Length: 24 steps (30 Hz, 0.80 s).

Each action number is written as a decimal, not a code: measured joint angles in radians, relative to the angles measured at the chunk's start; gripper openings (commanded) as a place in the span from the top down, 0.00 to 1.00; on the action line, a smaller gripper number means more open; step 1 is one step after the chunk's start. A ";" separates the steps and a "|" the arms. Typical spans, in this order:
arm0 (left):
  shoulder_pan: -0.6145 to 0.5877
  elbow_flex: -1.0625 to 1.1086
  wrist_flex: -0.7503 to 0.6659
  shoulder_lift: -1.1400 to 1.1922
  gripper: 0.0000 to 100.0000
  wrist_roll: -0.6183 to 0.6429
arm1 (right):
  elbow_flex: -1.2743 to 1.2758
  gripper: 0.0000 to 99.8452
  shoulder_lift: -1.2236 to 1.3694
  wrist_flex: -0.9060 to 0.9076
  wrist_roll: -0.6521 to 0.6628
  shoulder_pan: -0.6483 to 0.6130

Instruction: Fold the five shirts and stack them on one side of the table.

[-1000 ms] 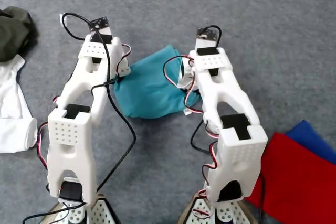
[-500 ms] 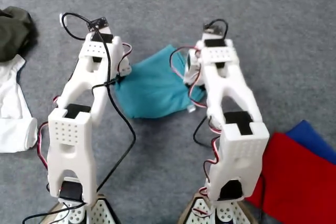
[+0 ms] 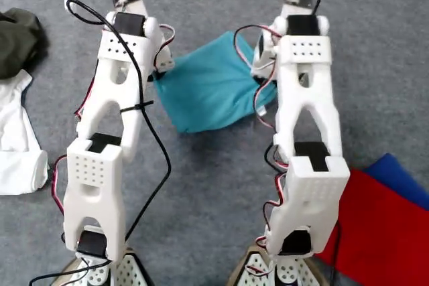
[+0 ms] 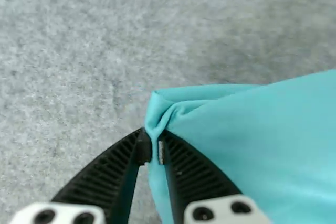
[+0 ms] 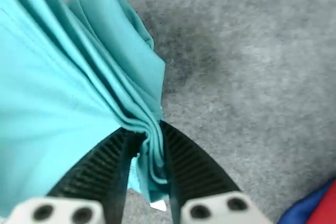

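A teal shirt point(image 3: 211, 88) is held up, stretched between my two arms above the middle of the grey table. My left gripper point(image 4: 154, 148) is shut on the shirt's corner point(image 4: 157, 116), which bunches up at the fingertips. My right gripper point(image 5: 147, 140) is shut on the opposite edge, where folded layers of teal shirt point(image 5: 79, 93) gather between the black fingers. In the high view the left gripper point(image 3: 159, 75) and the right gripper point(image 3: 260, 72) hold the shirt at its two sides. A red shirt point(image 3: 375, 226) and a blue shirt point(image 3: 402, 179) lie at the front right.
A dark green shirt point(image 3: 19, 38) is crumpled at the far left, and a white shirt point(image 3: 17, 138) lies just in front of it at the left edge. The grey table covering point(image 3: 201, 192) shows between the arm bases and behind the teal shirt.
Both arms have risen, lifting the teal shirt with them. The shirt is now pulled flatter and is held higher.
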 measured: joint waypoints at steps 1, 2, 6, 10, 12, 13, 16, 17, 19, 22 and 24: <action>0.015 -0.028 0.015 0.000 0.98 0.000 | -0.026 1.00 0.000 0.023 0.009 0.012; 0.031 -0.052 0.029 0.000 0.98 0.000 | -0.054 1.00 0.000 0.041 0.014 0.026; 0.092 -0.124 0.040 0.000 0.98 0.000 | -0.089 1.00 -0.014 0.063 0.015 0.106; 0.161 -0.193 0.046 0.000 0.98 0.014 | 0.021 1.00 -0.150 0.063 0.054 0.189; 0.203 -0.229 0.046 0.000 0.98 0.017 | 0.117 1.00 -0.259 0.063 0.074 0.238; 0.227 -0.242 0.046 0.000 0.98 0.017 | 0.169 1.00 -0.316 0.063 0.087 0.265; 0.316 -0.278 0.046 0.000 0.98 0.017 | 0.327 1.00 -0.483 0.063 0.143 0.365; 0.351 -0.290 0.046 0.000 0.98 0.017 | 0.373 1.00 -0.535 0.063 0.164 0.407; 0.422 -0.316 0.046 0.000 0.98 0.017 | 0.453 1.00 -0.629 0.063 0.216 0.494; 0.532 -0.341 0.046 0.000 0.98 0.017 | 0.554 1.00 -0.758 0.063 0.305 0.652; 0.605 -0.344 0.046 0.000 0.98 0.017 | 0.615 1.00 -0.832 0.063 0.377 0.764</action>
